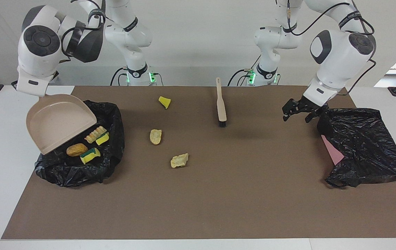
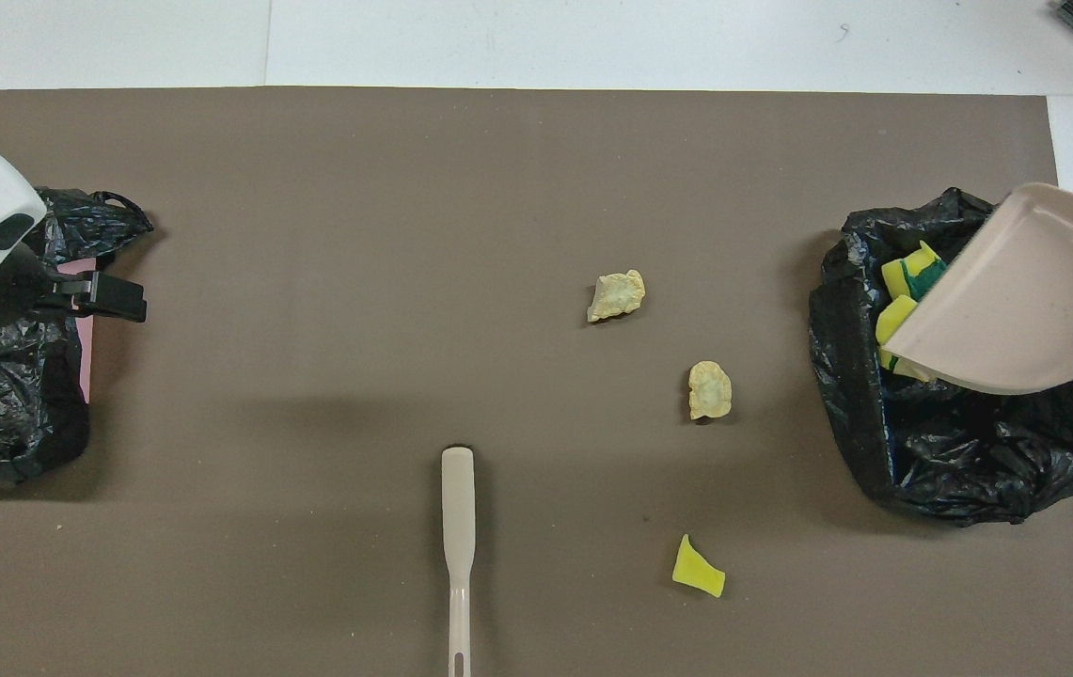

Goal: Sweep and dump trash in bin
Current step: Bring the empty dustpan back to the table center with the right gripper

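Observation:
My right gripper (image 1: 46, 96) is shut on the handle of the beige dustpan (image 1: 60, 121), which hangs tipped over the black-bagged bin (image 1: 79, 170) at the right arm's end; the wrist hides its fingers. Several trash scraps lie in the bin: a brown lump (image 1: 76, 150), a ridged bread piece (image 1: 95, 134) and yellow sponges (image 2: 907, 277). Three scraps lie on the mat: a yellow bit (image 1: 165, 102) and two tan lumps (image 1: 155, 136) (image 1: 179, 160). My left gripper (image 1: 297, 114) hangs open and empty over the edge of a second black bag (image 1: 364, 146).
The beige brush (image 1: 221, 104) lies on the brown mat (image 1: 239, 194) near the robots, bristles pointing away from them. A pink sheet (image 1: 333, 149) pokes out from under the second black bag at the left arm's end.

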Motion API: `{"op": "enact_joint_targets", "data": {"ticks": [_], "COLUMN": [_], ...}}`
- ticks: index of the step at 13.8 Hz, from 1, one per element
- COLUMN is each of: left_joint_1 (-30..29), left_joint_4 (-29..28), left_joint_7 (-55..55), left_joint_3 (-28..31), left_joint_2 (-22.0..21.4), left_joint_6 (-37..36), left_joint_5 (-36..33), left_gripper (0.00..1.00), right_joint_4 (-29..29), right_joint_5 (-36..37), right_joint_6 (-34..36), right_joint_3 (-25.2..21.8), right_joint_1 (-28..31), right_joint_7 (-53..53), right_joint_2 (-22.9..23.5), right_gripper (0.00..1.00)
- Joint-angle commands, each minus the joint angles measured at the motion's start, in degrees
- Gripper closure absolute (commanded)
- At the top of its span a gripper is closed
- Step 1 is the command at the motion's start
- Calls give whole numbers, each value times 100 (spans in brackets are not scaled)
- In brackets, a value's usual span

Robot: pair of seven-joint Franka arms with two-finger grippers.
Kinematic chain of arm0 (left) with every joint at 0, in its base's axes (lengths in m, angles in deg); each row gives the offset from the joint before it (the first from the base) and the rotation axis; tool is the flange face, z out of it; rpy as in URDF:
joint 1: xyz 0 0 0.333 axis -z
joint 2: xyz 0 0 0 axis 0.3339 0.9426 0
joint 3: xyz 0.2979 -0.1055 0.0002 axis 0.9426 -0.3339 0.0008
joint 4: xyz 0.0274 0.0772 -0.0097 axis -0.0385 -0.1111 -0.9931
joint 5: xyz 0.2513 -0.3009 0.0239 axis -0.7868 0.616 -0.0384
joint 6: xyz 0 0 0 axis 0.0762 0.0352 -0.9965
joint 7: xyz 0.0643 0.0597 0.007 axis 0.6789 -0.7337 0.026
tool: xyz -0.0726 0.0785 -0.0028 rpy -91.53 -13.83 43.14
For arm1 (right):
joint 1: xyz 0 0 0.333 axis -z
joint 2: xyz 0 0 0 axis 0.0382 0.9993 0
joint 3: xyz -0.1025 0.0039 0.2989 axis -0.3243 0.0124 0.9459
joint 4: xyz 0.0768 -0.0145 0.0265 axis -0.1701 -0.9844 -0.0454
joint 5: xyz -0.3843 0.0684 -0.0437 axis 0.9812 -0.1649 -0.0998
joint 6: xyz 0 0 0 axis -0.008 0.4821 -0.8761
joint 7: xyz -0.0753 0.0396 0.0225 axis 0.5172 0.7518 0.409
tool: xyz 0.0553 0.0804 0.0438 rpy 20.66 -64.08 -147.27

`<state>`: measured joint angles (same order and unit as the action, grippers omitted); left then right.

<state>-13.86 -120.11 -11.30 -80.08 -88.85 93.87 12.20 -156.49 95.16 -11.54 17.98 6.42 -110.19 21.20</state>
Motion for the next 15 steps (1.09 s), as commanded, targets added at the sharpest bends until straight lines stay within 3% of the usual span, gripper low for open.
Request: {"op": "enact_joint_targets", "data": {"ticks": [1, 6, 15], "left_joint_1": [-54, -54, -37], "left_joint_4": [536, 371, 362], "left_joint_7": [-50, -59, -94], "left_joint_3": [-35, -35, -44], "left_joint_2": [126, -40, -76], "left_joint_6": [-548, -577, -708], "left_joint_5": [-161, -153, -153], "left_gripper": [0, 0, 0], "right_joint_4": [20, 20, 765], "right_joint_5": [-490, -1097, -1590], "right_joint_6": [-374, -1191, -2114], "right_joint_3": [525, 624, 632], "right_joint_1": [36, -885, -2512], "right_joint_7": [914, 3005, 6811], "right_joint_2": [-24, 353, 1960], "right_gripper": [100, 100, 100]}}
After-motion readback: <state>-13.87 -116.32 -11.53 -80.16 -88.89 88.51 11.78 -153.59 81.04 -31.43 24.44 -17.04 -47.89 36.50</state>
